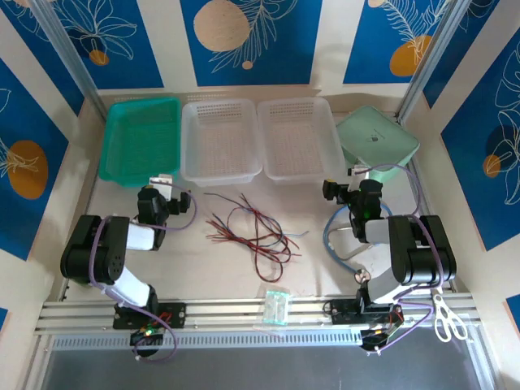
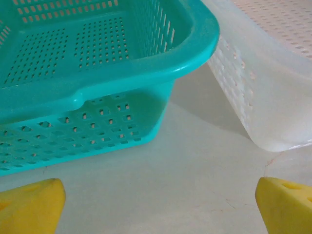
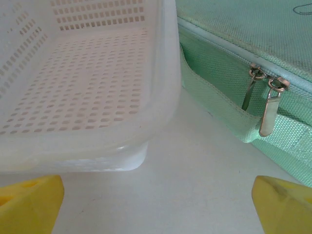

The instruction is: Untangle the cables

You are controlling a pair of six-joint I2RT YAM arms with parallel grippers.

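The left gripper (image 1: pixel 162 180) sits low at the left of the table (image 1: pixel 195 268), aimed toward the back. Its yellow fingers (image 2: pixel 29 204) stand wide apart with bare tabletop between them, and it holds nothing. Just ahead of it is the near corner of the green tray (image 1: pixel 140 104), a perforated basket at the back left. The left white tray (image 1: pixel 219 104) stands just beside that.

In the middle of the table, between the two arms, lie the cables (image 1: pixel 252 231). They are thin red and black strands with a pale blue one at the right edge, looped over each other in a loose tangle. They lie near the front of the white trays without touching them, and well apart from both grippers. A small clear packet (image 1: pixel 276 307) rests on the front rail below them.

The right white tray (image 1: pixel 296 102) comes next along the back. The right gripper (image 1: pixel 357 172) points at its near corner, its fingers (image 3: pixel 282 204) also spread wide around nothing. Just right of that corner is a mint case (image 1: pixel 378 138), with two metal zip pulls (image 3: pixel 267 107) hanging down its side. A light-blue tube (image 1: pixel 327 236) curves on the table by the right arm. White-handled scissors (image 1: pixel 445 318) lie at the front right.
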